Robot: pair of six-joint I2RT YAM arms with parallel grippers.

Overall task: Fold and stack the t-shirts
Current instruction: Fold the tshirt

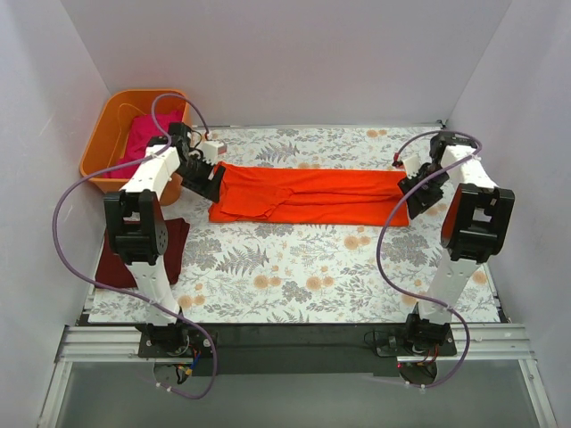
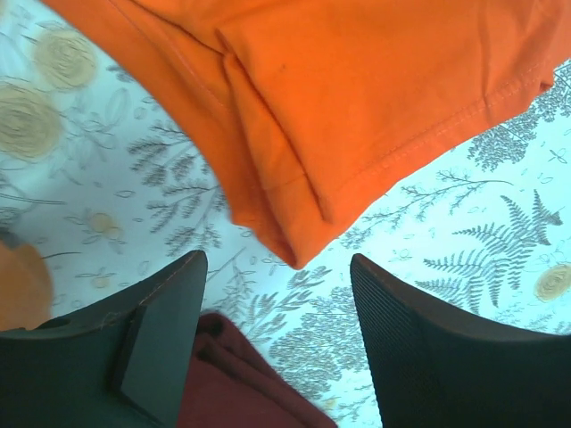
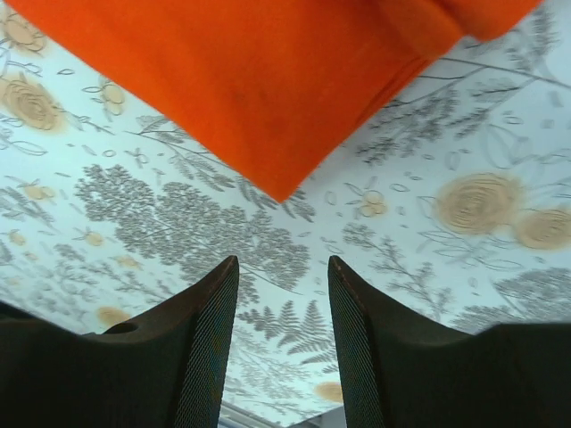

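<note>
1. Left end effector (image 2: 278, 267): jaws apart, empty, just off a corner of the orange-red t-shirt (image 1: 308, 196).
2. Right end effector (image 3: 283, 267): jaws apart, empty, at the opposite end.
3. That shirt lies in a long strip across the floral bench (image 1: 312, 267).
4. Maroon t-shirt (image 1: 178, 239) lies near-left; magenta t-shirt (image 1: 143, 135) sits in the orange tub (image 1: 105, 120).

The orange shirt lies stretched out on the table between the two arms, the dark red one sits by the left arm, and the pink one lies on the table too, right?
Not quite. The top view shows the pink shirt in the orange tub, not on the table. The orange shirt and the dark red shirt are as you say.
</note>
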